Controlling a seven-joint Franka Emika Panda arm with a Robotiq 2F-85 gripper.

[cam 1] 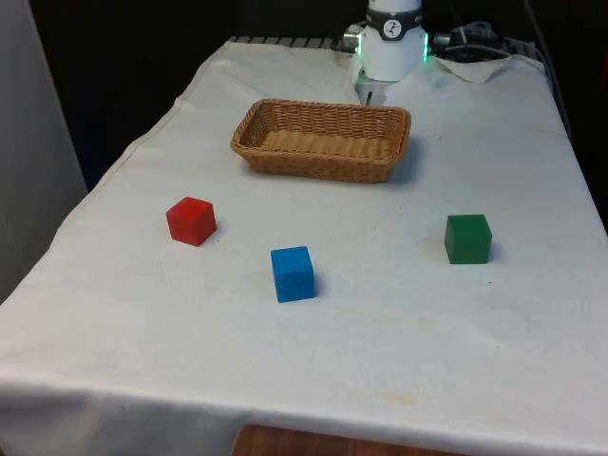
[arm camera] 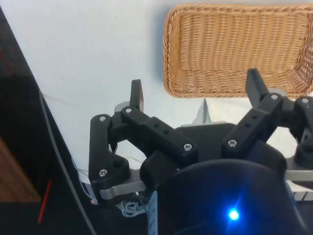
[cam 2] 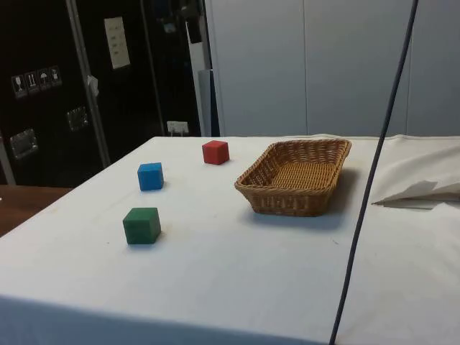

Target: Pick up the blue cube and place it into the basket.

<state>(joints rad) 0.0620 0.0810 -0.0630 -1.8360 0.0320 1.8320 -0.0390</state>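
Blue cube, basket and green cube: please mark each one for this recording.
blue cube (cam 1: 293, 274): front view, on its front face.
basket (cam 1: 313, 163): front view, on its near woven wall.
green cube (cam 2: 141, 226): side view, on its near face.

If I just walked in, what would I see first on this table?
Probably the big woven basket at the far middle of the white cloth. Then three bright cubes nearer the camera: red cube on the front view's left, blue cube in the middle, green cube on the right.
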